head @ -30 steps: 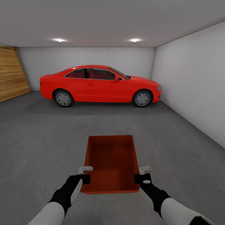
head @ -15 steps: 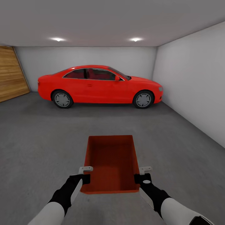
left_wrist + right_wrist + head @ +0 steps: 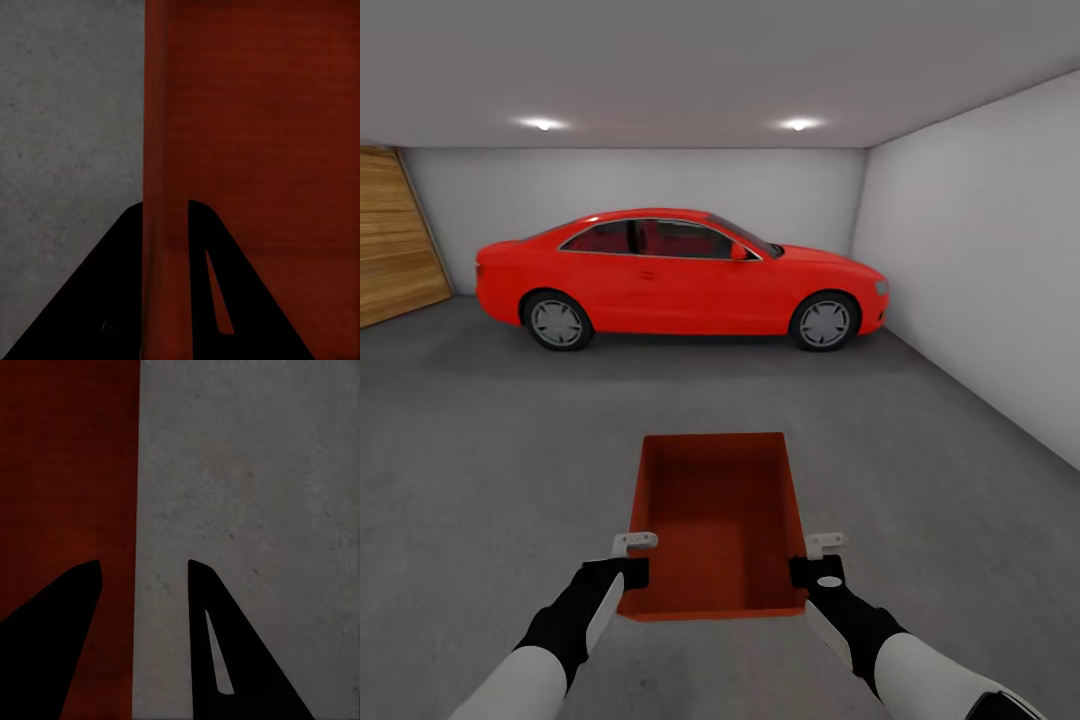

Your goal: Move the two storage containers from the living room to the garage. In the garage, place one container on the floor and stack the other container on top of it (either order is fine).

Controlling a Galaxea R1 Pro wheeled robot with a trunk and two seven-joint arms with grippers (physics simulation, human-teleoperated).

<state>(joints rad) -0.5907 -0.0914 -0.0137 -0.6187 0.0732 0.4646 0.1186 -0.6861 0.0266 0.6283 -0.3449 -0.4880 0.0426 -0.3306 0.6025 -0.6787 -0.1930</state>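
Item: one container [image 3: 715,520], in the garage, carried above the floor [image 3: 480,450]; I hold its side walls with left gripper [image 3: 632,560] and right gripper [image 3: 815,560] fingers clamped. Outstanding: set-down, second container, stacking.

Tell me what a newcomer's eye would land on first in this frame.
The red car parked broadside across the far end of the garage, under two ceiling lights. Next, the open red-orange bin held low in front, the left gripper and right gripper each clamped on a side wall over the grey floor. A wooden door stands at left.
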